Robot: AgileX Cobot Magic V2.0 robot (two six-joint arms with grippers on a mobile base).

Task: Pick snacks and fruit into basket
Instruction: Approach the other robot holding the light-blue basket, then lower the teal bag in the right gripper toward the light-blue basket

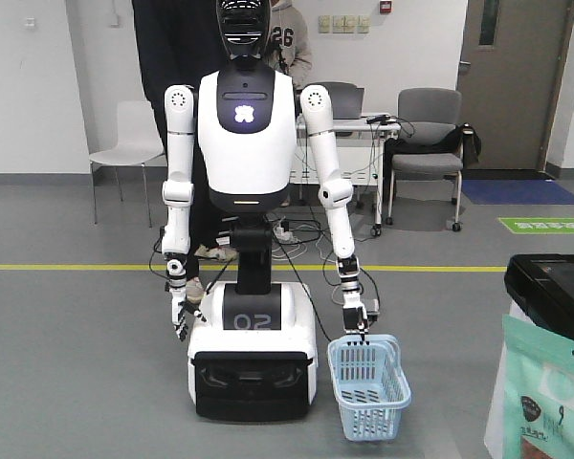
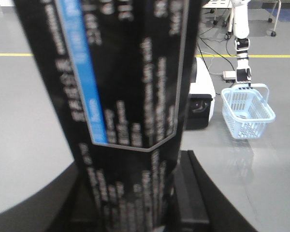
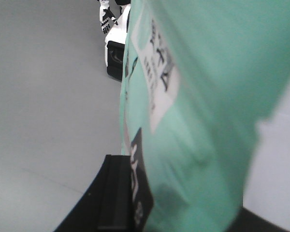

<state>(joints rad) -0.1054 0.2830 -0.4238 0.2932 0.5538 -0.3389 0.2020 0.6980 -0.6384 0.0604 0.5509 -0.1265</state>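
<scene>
A black snack pouch (image 2: 130,96) with a blue stripe and white print fills the left wrist view, standing upright between the dark fingers (image 2: 195,193) of my left gripper (image 2: 135,205), which is shut on it. My right gripper (image 3: 183,212) is shut on a mint-green snack pouch (image 3: 208,96) with a black-character label, which also shows at the front view's lower right (image 1: 545,402). The light blue basket (image 1: 368,387) hangs from the hand of a white humanoid robot (image 1: 249,134) facing me, and appears in the left wrist view (image 2: 246,104) too. No fruit is in view.
The other robot's wheeled base (image 1: 253,363) stands on grey floor left of the basket. A glossy black object (image 1: 550,287) sits above the green pouch at the right edge. Chairs (image 1: 426,143), a desk and a person stand behind. A yellow floor line (image 1: 77,267) crosses the room.
</scene>
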